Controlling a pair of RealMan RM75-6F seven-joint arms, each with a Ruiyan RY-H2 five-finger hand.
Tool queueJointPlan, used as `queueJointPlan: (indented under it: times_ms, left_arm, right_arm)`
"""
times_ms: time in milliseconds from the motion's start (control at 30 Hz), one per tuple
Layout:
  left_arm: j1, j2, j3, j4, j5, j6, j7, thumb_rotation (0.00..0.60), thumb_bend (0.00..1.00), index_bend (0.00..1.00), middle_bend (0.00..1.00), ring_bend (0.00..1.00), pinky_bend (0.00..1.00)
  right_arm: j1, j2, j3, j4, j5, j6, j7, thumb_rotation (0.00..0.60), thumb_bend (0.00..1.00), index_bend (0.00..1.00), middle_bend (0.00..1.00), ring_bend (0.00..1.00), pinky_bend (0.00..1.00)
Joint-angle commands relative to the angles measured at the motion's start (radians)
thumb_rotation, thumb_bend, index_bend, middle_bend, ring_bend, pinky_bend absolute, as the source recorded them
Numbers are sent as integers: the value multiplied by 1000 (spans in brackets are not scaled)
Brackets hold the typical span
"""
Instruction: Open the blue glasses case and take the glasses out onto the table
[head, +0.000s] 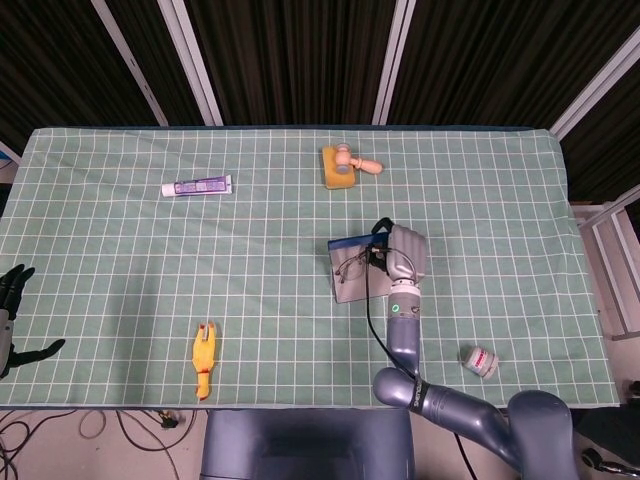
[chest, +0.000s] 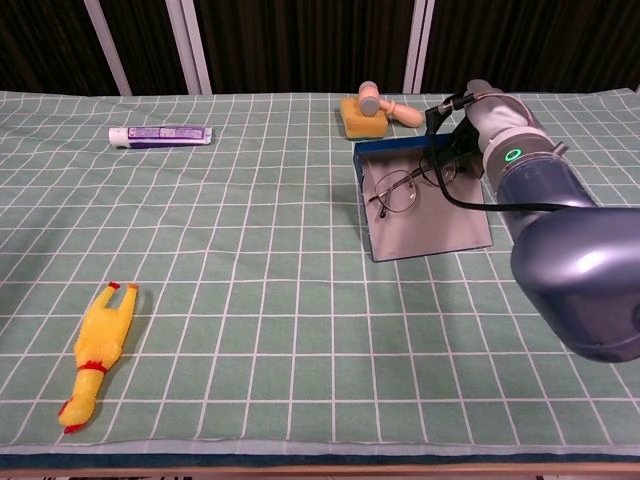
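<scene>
Blue glasses case (chest: 425, 215) was found open, up off the bench (chest: 300, 300) with its grey lining showing, just in front of the yellow sponge (chest: 358, 119) and the wooden piece (chest: 385, 105) resting on it. Glasses (chest: 398, 190) were seen over the case's far half, still above the lining, not on the bench cloth.

Right hand (chest: 462, 140) was positioned at the case's far right corner, fingers at the glasses' right end (frame, temple or case edge under them, too small to be told apart). Whether it was grasping the glasses, the case or both could not be told. In the head view the same hand (head: 400, 258) was seen beside the case's right edge.

Left hand (head: 12, 300) was seen at the bench's left edge, well apart from the case, fingers spread, nothing held.

Step judged: opening done, extraction in hand. Next move was judged to call for tipping the case so that the glasses slide out onto the cloth in front of it. Risk noted: a thin frame gripped at one end could swing or slip, and a lens rim could catch on its wall.

Elsewhere relative to the case: toothpaste tube (chest: 160, 134) far left, rubber chicken (chest: 98, 350) near left, small jar (head: 481, 361) near right.
</scene>
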Motion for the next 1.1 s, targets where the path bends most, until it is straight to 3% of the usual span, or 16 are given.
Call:
queueJointPlan:
  times_ms: [33, 1100]
  left_arm:
    - [0, 0, 0, 0, 1, 1, 0, 600, 0, 0, 0, 0, 0]
    - [2, -1, 2, 0, 6, 4, -1, 600, 0, 0, 0, 0, 0]
  right_arm:
    - [-11, -28, 1, 39, -36, 19, 36, 600, 451, 582, 930, 1000, 914]
    - [-21, -43, 59, 61, -60, -13, -25, 600, 451, 582, 930, 1000, 914]
